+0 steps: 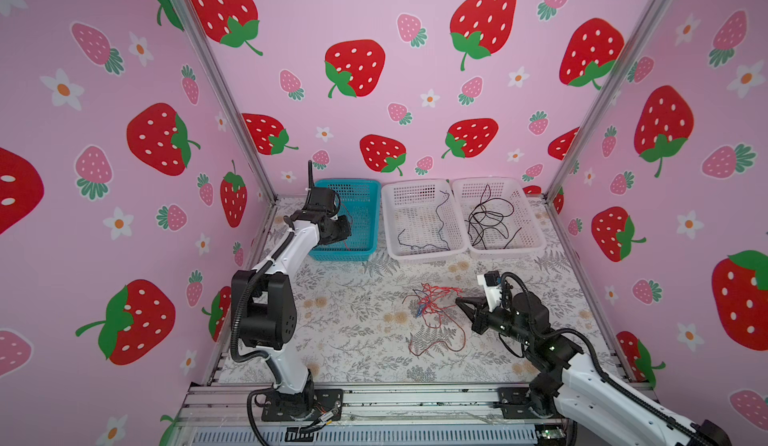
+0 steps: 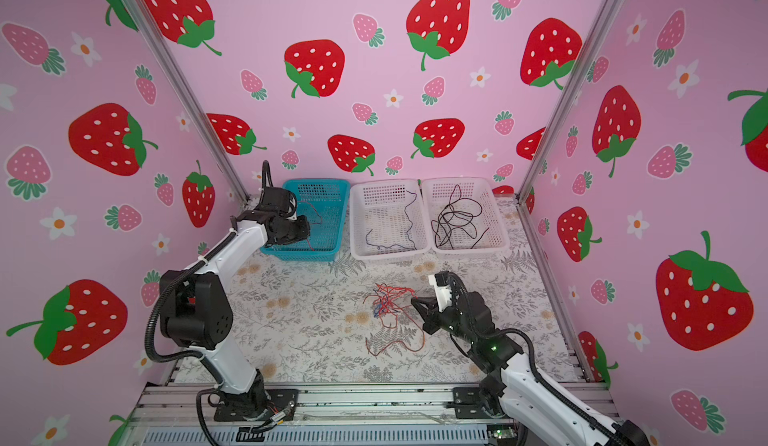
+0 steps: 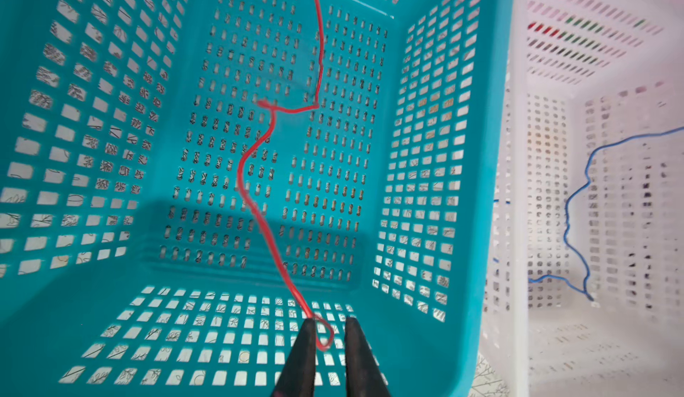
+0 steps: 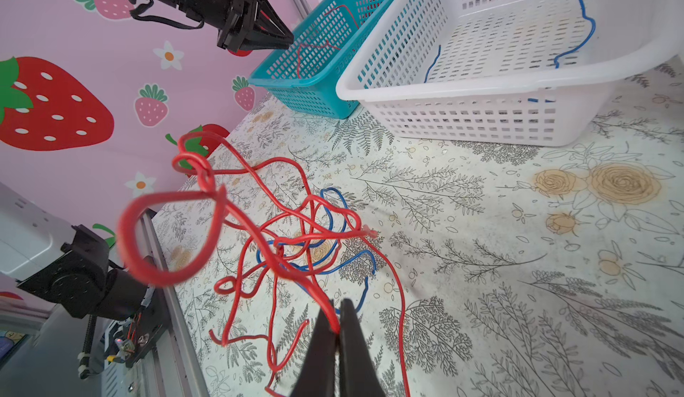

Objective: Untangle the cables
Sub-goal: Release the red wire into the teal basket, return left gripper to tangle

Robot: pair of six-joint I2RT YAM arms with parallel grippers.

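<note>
Right jaws clamped on tangled red cable, left jaws apart, loose red cable looped between, over teal basket

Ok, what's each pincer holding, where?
Right pincer pinches a tangled red cable at the tangle's edge. Left pincer open; end of loose red cable sits unclamped between its jaws.
</note>
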